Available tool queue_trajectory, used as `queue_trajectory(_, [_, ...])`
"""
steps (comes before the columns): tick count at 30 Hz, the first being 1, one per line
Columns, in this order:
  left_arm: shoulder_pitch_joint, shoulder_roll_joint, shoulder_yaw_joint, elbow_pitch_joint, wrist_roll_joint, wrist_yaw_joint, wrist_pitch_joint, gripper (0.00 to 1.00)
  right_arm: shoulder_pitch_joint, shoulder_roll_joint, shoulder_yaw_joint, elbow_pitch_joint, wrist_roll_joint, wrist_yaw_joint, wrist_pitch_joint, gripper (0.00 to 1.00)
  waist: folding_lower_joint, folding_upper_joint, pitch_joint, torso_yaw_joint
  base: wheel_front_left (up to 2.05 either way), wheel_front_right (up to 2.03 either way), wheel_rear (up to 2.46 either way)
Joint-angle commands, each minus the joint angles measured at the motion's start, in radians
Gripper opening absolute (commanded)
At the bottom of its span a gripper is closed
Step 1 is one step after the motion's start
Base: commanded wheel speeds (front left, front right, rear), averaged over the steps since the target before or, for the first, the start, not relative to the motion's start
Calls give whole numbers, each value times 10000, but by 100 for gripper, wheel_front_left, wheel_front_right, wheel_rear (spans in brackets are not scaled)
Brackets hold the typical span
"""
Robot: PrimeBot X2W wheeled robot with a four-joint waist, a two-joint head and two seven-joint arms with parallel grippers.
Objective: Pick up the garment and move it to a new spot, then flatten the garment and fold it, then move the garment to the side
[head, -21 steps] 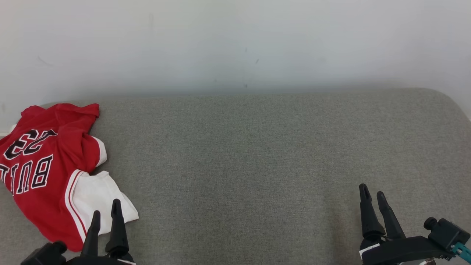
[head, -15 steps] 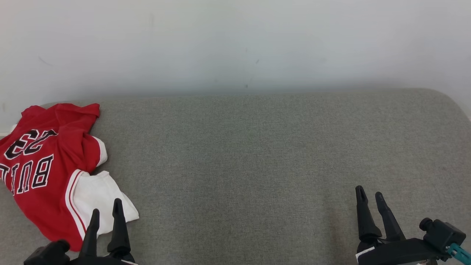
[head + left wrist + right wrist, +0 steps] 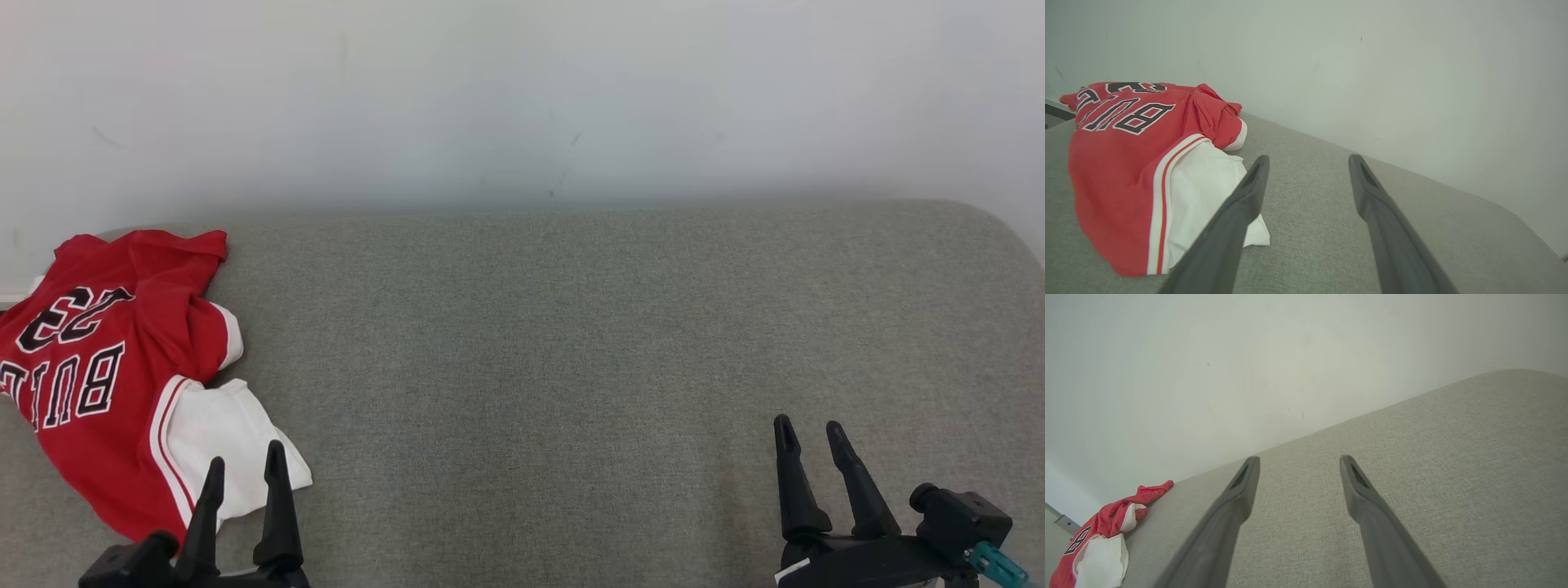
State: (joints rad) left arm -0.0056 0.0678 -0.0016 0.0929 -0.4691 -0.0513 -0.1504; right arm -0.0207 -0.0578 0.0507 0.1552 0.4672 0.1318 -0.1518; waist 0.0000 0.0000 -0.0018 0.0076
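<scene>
One red jersey (image 3: 106, 367) lies crumpled at the far left of a grey fabric surface (image 3: 571, 367).
Black, white-edged lettering reads "BUL", then perhaps another L at the frame's edge, with "23" beyond it. Its white panel, trimmed in red stripes, lies just beside the left gripper (image 3: 246, 454), jaws apart and empty. Well away, the right gripper (image 3: 808, 424) is likewise spread. A plain pale wall (image 3: 522, 98) stands behind.

It is a plain indoor room; home or test room, I cannot tell. A grey fabric surface (image 3: 571, 343) with a red jersey (image 3: 106, 425) meets a bare white wall (image 3: 522, 98).
</scene>
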Motion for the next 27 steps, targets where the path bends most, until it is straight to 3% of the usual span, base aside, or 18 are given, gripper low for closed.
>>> queue_trajectory(1, [-15, 51, -35, -132, 304, 64, -109, 100, -25, -39, 38, -103, -308, -12, -103, 100, 0, 0, -3, 3, 0, 0, 0])
queue_trajectory(27, [237, 151, -133, -423, 2548, 274, -685, 100, 139, -16, 107, -263, -2727, -16, -671, 100, 0, 0, -15, 44, 0, 0, 0])
